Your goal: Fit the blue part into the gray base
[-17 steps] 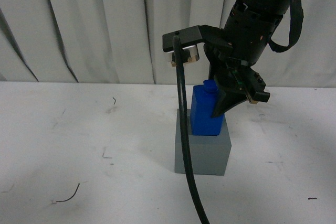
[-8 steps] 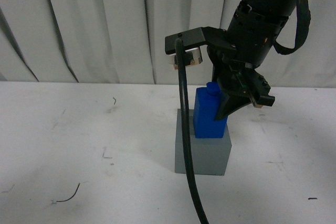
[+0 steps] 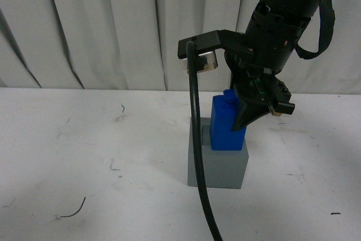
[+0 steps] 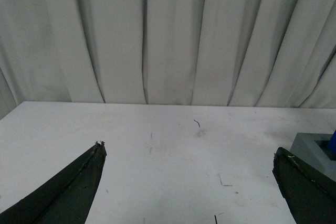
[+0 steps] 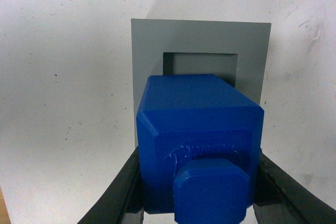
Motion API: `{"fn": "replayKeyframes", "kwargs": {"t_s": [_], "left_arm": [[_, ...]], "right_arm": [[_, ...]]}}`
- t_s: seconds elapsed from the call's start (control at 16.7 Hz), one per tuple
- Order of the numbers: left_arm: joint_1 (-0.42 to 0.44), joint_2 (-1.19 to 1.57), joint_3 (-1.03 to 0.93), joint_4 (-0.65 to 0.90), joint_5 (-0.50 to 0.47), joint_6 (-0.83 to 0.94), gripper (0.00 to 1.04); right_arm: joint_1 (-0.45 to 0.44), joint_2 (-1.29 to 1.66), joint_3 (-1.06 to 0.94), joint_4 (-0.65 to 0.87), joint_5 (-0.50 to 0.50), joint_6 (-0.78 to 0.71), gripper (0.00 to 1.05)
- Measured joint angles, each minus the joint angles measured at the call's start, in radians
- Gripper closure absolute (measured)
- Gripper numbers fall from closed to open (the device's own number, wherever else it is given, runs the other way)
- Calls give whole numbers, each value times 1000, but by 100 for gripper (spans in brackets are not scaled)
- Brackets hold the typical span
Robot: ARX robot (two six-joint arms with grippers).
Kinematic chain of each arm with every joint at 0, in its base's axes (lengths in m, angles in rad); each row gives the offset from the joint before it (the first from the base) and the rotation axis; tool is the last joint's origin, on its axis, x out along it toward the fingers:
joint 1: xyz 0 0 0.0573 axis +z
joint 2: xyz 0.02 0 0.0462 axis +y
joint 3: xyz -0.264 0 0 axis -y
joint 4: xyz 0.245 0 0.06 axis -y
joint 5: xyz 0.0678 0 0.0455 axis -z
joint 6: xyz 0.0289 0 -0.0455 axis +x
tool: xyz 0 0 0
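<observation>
We see the bright blue matte block (image 3: 227,123) upright, knob up, over the matte gray cube (image 3: 217,167), recess partly uncovered.

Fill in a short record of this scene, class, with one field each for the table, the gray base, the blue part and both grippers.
table: white, scuffed
gray base: stands on the table, square recess facing up
blue part: upright, knob end up, over the recess, which partly shows beyond it
right gripper: jaws shut on the blue part's sides
left gripper: jaws open, empty, apart from the gray base
</observation>
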Motion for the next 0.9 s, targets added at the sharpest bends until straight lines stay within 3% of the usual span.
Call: {"fn": "replayKeyframes", "kwargs": {"t_s": [0.9], "left_arm": [[0,0,0,0,0,0,7]], "right_arm": [[3,42,58,-9,-6,42,58]]}}
